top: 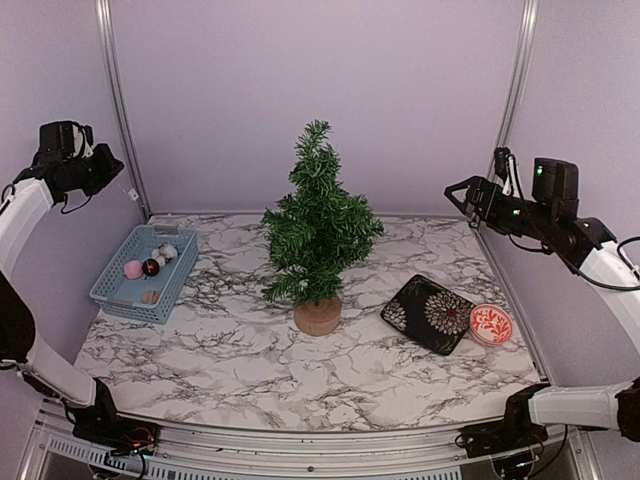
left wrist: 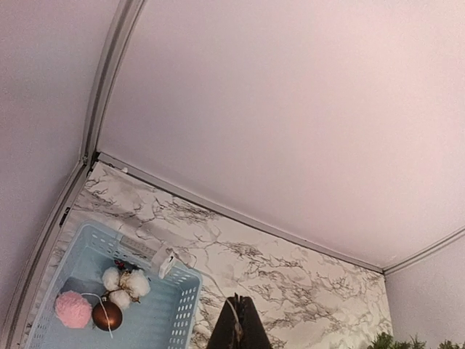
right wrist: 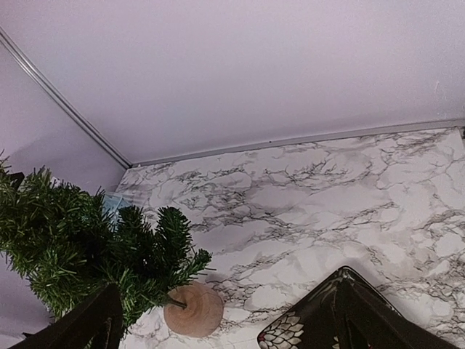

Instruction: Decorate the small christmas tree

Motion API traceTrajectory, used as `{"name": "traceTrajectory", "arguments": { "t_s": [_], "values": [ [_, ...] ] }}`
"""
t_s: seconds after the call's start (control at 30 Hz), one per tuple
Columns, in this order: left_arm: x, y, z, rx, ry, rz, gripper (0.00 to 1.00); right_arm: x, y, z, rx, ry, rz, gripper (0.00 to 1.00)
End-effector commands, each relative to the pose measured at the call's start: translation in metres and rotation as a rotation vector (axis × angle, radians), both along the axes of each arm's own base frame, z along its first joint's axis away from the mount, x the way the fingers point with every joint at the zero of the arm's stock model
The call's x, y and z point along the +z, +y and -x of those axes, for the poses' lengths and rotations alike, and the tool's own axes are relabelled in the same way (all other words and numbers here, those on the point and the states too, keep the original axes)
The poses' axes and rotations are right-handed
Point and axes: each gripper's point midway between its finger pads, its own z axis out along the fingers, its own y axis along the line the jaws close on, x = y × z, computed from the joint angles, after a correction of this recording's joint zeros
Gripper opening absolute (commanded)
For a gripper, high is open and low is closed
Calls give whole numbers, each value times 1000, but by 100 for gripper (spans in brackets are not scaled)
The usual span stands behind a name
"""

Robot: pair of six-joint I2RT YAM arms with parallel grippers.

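The small christmas tree (top: pixel 318 225) stands upright on its tan stump (top: pixel 318 316) at mid-table, bare of ornaments; it also shows in the right wrist view (right wrist: pixel 80 240). A blue basket (top: pixel 112 292) at the left holds a pink pom-pom (top: pixel 133 269), a dark red ball (top: pixel 151 266) and white cotton balls (top: pixel 166 253). My left gripper (top: pixel 105 165) is raised high above and left of the basket, shut on a thin wire with a small white box hanging from it. My right gripper (top: pixel 462 190) is raised at the right, open and empty (right wrist: pixel 227 287).
A black floral rectangular plate (top: pixel 432 313) lies right of the tree, with a small red patterned round dish (top: pixel 491 324) beside it. A tan item (top: pixel 150 297) lies in the basket's near end. Walls close the back and sides.
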Motion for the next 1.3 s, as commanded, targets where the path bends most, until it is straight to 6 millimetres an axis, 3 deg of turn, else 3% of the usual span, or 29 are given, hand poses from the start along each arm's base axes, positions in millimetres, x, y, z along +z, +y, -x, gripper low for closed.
{"name": "traceTrajectory", "arguments": {
  "t_s": [0.0,0.1,0.27,0.47,0.7,0.87,1.0,1.27],
  "values": [
    [23,-33,19,-136,-53,34,0,41,7,4,59,-116,-27,99],
    [50,-58,31,-202,-115,28,0,51,12,9,99,-148,-40,99],
    [119,-101,60,-312,-272,16,0,66,20,21,161,-207,-59,97],
    [202,-118,100,-342,-455,49,0,77,27,36,229,-271,-68,96],
    [268,-132,139,-427,-598,134,0,93,39,52,318,-353,-84,94],
    [286,-141,161,-494,-640,173,0,100,55,69,398,-413,-100,93],
    [284,-146,175,-527,-642,188,0,98,77,83,474,-436,-108,90],
    [279,-148,182,-541,-625,225,0,85,109,99,570,-494,-111,84]
  ]
}}
